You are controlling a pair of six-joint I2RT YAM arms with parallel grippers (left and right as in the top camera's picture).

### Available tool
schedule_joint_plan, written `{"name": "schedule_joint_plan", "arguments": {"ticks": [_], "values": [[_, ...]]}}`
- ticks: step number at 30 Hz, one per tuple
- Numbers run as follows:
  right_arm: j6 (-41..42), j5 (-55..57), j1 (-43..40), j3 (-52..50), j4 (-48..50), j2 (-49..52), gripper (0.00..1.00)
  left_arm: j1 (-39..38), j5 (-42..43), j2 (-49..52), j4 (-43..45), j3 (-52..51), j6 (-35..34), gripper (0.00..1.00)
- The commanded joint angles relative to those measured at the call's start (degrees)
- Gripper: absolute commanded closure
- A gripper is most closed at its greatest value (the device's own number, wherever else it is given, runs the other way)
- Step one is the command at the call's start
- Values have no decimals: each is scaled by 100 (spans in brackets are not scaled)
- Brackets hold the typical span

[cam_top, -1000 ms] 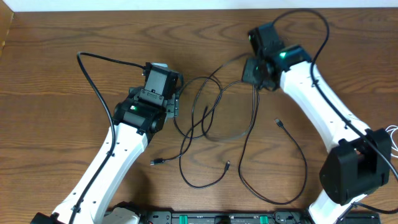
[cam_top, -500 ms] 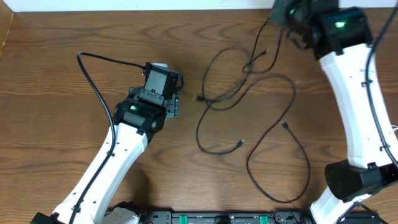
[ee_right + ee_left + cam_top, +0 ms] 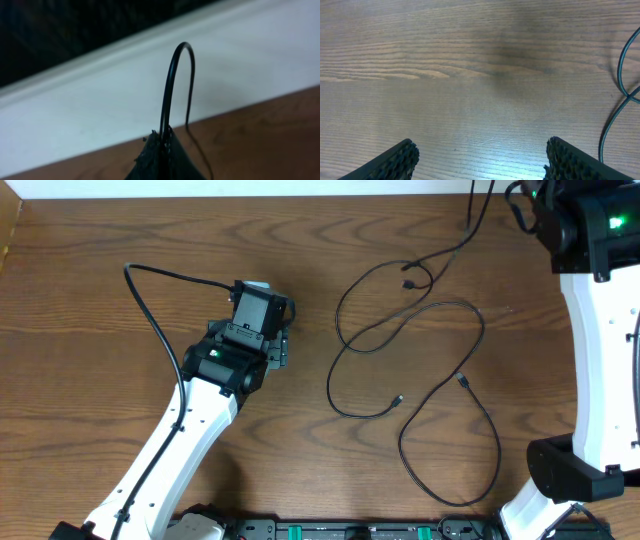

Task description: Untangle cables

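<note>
Thin black cables (image 3: 420,320) lie in loose loops right of centre on the wooden table (image 3: 80,240). Small plugs show at one end (image 3: 399,398) and at another (image 3: 461,380). One strand (image 3: 470,225) rises to the back edge, where the right arm (image 3: 590,240) reaches. In the right wrist view my right gripper (image 3: 165,140) is shut on a black cable, which arches up out of the jaws as a narrow loop (image 3: 179,60). My left gripper (image 3: 482,162) hovers well above bare wood, wide open and holding nothing. A cable strand (image 3: 620,65) passes at its right.
The left arm (image 3: 215,365) stretches from the front edge to left of centre, with its own thicker black wire (image 3: 150,290) curving beside it. A white wall strip (image 3: 100,100) runs along the table's back edge. A dark rail (image 3: 330,532) lines the front.
The right gripper has swung back and to the right with the cable, dragging the tangle rightward and opening it into wider loops. The left arm has stayed still.
</note>
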Motion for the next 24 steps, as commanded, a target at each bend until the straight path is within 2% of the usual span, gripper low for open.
{"name": "schedule_joint_plan", "arguments": {"ticks": [1, 10, 20, 24], "values": [[-310, 511, -9, 175, 168, -63, 98, 26, -17, 33, -20, -35, 81, 17], [-109, 487, -175, 195, 452, -138, 99, 26, -17, 33, -20, -35, 79, 17], [909, -1733, -188, 195, 184, -245, 99, 26, -17, 33, -20, -35, 79, 17], [1121, -2236, -195, 195, 273, -247, 99, 26, -17, 33, -20, -35, 81, 17]]}}
